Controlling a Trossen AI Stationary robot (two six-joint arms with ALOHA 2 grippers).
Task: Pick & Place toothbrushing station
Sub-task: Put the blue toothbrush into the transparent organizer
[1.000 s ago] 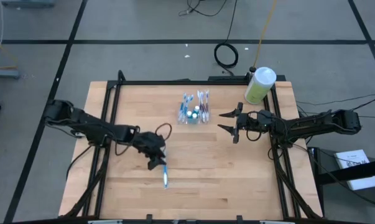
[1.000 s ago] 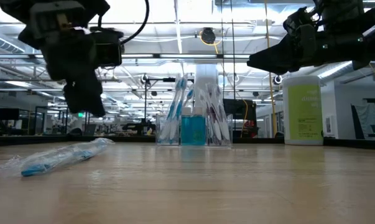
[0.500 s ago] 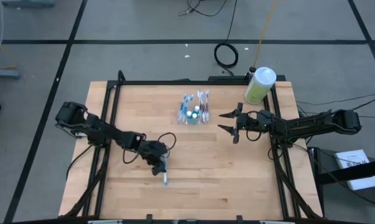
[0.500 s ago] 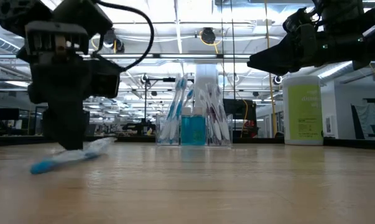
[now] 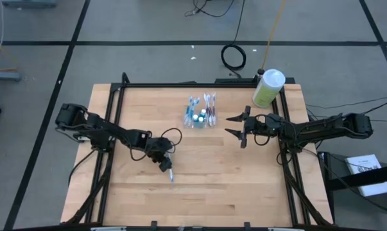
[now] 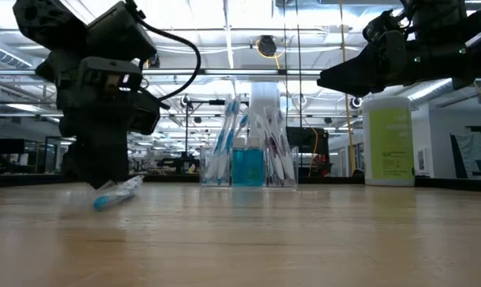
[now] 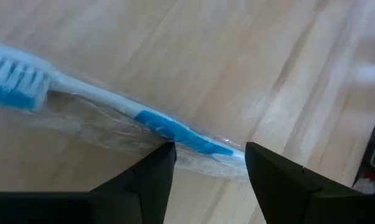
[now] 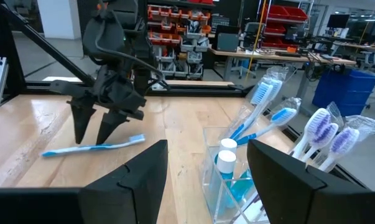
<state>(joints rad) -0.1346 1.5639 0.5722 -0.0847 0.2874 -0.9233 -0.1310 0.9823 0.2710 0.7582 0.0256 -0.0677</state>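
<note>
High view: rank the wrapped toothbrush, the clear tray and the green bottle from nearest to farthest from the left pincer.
1. Wrapped toothbrush, right at the left pincer.
2. Clear tray, farther back at the table's middle.
3. Green bottle, at the far right corner.

Both arms are dark and jointed, each with a looping black cable near the wrist and tapering black fingers [image 7: 147, 180].

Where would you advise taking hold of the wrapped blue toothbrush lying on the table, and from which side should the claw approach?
Grip the toothbrush on its handle, coming straight down from above. It lies flat on the wooden table, so only its two long sides are open to fingers. The left claw is already over the handle, open, but still has to turn to put a finger on each side. The bristle end is bulkier, and its loose wrapper would probably slip. The right claw waits, open, beside the station.
</note>
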